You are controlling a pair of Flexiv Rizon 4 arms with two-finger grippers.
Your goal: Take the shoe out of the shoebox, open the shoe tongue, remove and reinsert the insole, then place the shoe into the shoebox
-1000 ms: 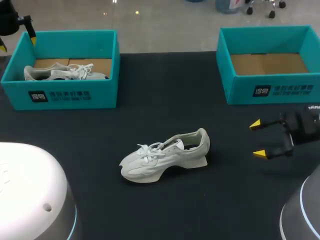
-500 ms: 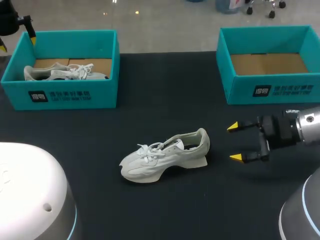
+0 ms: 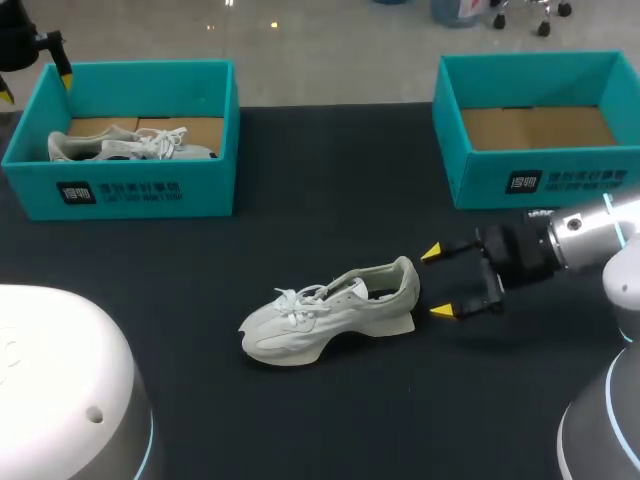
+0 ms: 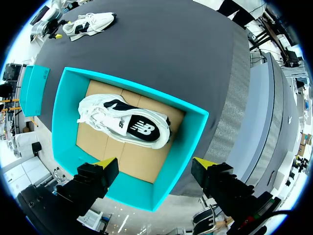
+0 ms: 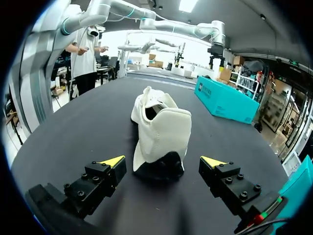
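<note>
Ahead of the right tool [image 3: 436, 283] lies the shoe [image 3: 320, 315].

The left arm [image 3: 20, 40] is mostly cut off at the head view's corner. The right shoebox [image 3: 540, 180] runs past the edge. From the right wrist, the loose shoe [image 5: 161, 129] hides its own toe behind its heel.

Black table [image 3: 330, 180]: white shoe [image 3: 330, 310] upright mid-table, teal left shoebox [image 3: 130, 190] far-left corner, teal right shoebox [image 3: 540, 182] far-right corner.
</note>
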